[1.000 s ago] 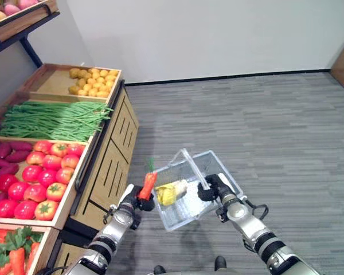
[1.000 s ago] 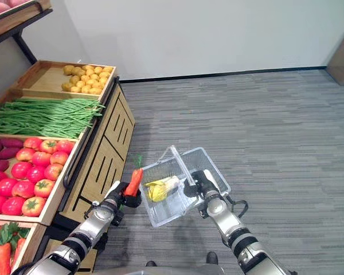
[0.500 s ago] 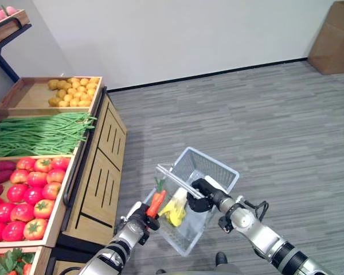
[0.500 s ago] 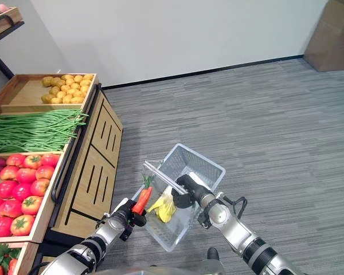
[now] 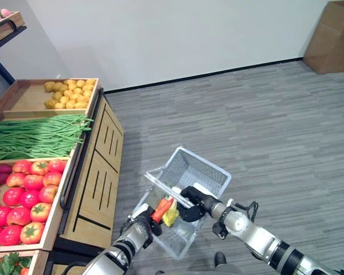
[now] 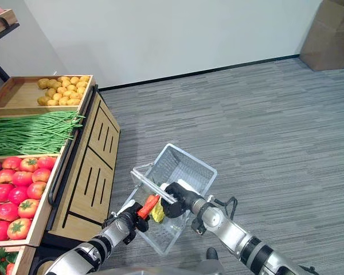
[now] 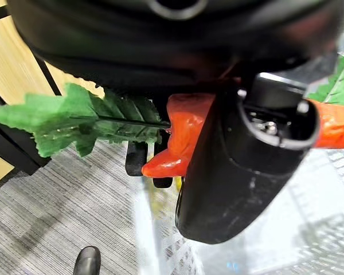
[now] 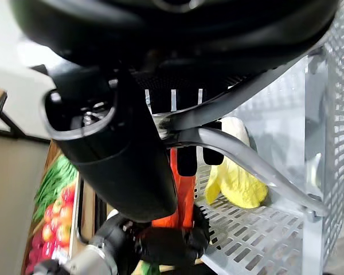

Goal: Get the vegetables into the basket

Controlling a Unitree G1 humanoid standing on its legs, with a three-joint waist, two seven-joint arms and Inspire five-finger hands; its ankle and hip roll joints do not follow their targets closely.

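Above basket (image 5: 190,172) rim, half-hidden carrot (image 5: 162,208)

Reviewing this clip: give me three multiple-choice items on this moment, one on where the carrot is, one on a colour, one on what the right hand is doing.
1. Where is the carrot?
A. in the left hand at the basket rim
B. on the floor
C. among the tomatoes

2. What colour is the vegetable already lying in the basket?
A. purple
B. yellow
C. green

3. What is the right hand doing?
A. hanging open
B. pressing on the green beans
C. gripping the basket's handle

Key: 1 A, the left wrist view shows the thumb and fingers clamped on it; 2 B, it shows yellow through the mesh; 3 C, the right wrist view shows fingers curled round the bar.
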